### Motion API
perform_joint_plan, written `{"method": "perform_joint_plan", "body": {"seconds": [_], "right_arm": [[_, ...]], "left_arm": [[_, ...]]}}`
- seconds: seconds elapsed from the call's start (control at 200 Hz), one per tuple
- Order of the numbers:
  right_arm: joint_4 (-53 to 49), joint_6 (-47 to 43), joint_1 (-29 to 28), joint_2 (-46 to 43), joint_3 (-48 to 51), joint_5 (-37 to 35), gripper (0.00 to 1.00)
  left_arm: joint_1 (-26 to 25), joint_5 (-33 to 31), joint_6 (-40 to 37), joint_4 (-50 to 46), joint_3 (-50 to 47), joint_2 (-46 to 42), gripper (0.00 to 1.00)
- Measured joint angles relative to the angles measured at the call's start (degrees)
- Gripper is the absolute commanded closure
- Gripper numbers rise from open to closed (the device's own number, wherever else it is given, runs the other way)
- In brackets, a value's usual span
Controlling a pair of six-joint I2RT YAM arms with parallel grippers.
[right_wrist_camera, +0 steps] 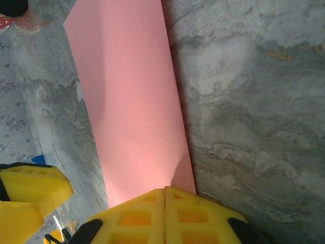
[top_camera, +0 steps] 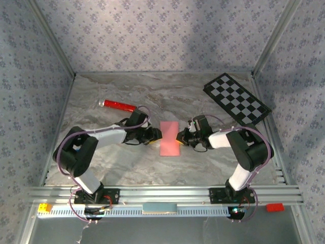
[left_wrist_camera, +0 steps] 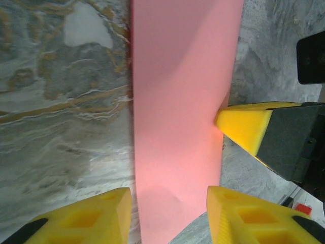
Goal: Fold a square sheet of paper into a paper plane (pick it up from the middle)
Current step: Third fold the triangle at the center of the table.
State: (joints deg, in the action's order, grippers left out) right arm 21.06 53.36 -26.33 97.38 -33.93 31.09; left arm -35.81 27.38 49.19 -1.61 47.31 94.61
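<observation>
Two hands, mine, meet mid-bench. Left hand: fingers spread, just left of one pink sheet, creased to narrow strip, flat at bench centre. Right hand: fingers pressed together at sheet's edge; whether paper nipped, cannot tell. Left wrist view adds right fingertip touching sheet's side. Top view adds, farther back, one red cylinder, one checkerboard.

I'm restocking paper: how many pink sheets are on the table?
1. The pink sheet lies as a narrow rectangle in the middle of the table; further sheets stacked beneath it would be hidden.
</observation>
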Motion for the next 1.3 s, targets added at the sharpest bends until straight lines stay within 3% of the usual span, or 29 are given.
{"method": "perform_joint_plan", "body": {"seconds": [1.304], "right_arm": [[-0.2,0.0,-0.1,0.0,0.0,-0.2,0.95]], "left_arm": [[-0.7,2.5,0.0,0.2,3.3,7.6,0.69]]}}
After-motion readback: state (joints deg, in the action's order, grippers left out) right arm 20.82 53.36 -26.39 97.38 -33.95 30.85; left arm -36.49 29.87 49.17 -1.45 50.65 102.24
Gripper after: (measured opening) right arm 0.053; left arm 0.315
